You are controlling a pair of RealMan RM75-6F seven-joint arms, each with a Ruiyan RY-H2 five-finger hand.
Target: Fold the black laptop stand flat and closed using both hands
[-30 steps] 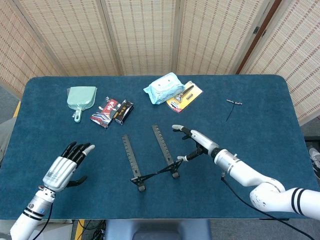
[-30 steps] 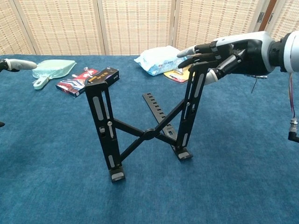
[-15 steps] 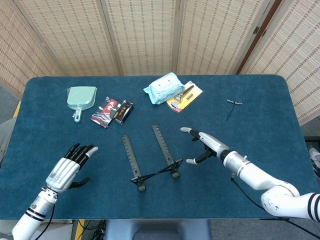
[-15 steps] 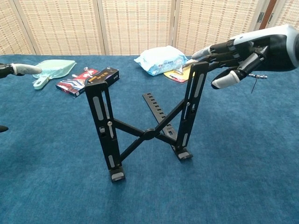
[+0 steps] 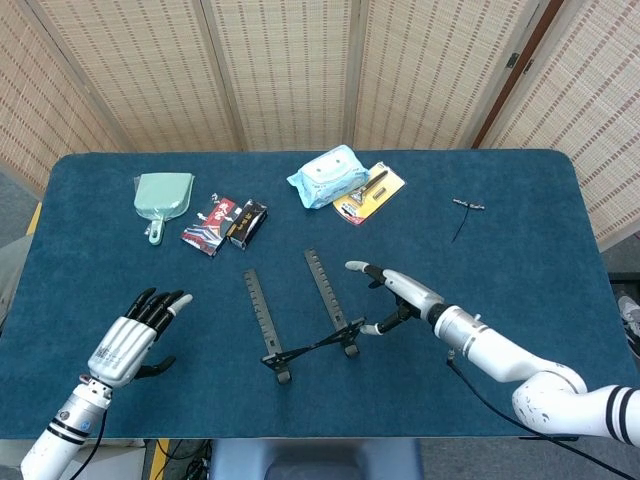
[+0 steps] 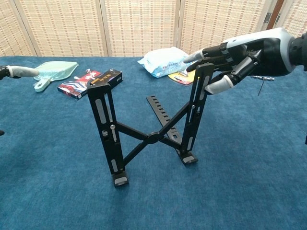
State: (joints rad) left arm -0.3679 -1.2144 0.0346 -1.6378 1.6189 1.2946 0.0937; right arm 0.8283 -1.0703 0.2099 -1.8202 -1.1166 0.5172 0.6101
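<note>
The black laptop stand [image 6: 151, 129] stands unfolded in the middle of the table, two uprights joined by crossed bars; from the head view the stand [image 5: 300, 315] shows as two slotted bars and a cross link. My right hand [image 6: 230, 55] hovers open right beside the top of the stand's right upright, fingers spread, thumb near the bar; contact is unclear. The head view puts the right hand [image 5: 395, 295] just right of the stand. My left hand [image 5: 135, 335] floats open far left of the stand, holding nothing; only a fingertip [image 6: 17, 71] of it shows at the chest view's left edge.
At the back lie a mint green dustpan [image 5: 162, 198], a red packet [image 5: 210, 224], a small black box [image 5: 247, 222], a wipes pack [image 5: 327, 176], a yellow card package [image 5: 372, 190] and a small black cable piece [image 5: 464, 212]. Blue cloth [image 5: 540, 270] covers the table.
My right hand drew back to the right from the stand's right upright, then came in close to it again. The left hand shifted slightly. The stand has not moved.
</note>
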